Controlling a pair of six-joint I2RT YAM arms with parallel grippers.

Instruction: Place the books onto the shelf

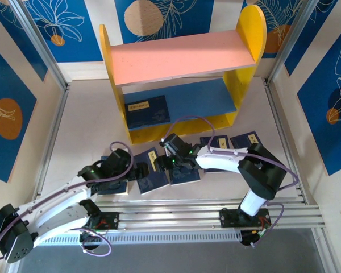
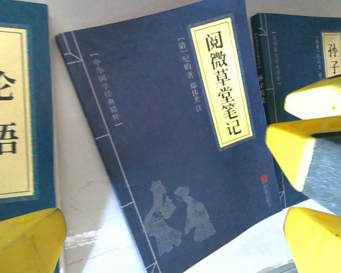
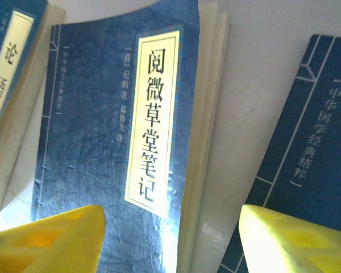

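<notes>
The shelf (image 1: 182, 57) stands at the back with one navy book (image 1: 146, 111) lying on its blue lower board. Several more books lie in a row on the table. My left gripper (image 1: 137, 170) hovers open over the tilted middle book (image 2: 170, 148), one yellow finger (image 2: 23, 239) on each side. My right gripper (image 1: 171, 161) is open and straddles that same book's (image 3: 102, 142) right edge, where the pages lift off the table. Its fingers (image 2: 307, 151) show at that edge in the left wrist view. Neither gripper holds anything.
Another book (image 2: 11, 114) lies to the left of the tilted one and one (image 3: 307, 148) to the right. Two further books (image 1: 247, 139) lie near the shelf's right foot. Aluminium rails (image 1: 204, 210) run along the near edge, and patterned walls enclose the table.
</notes>
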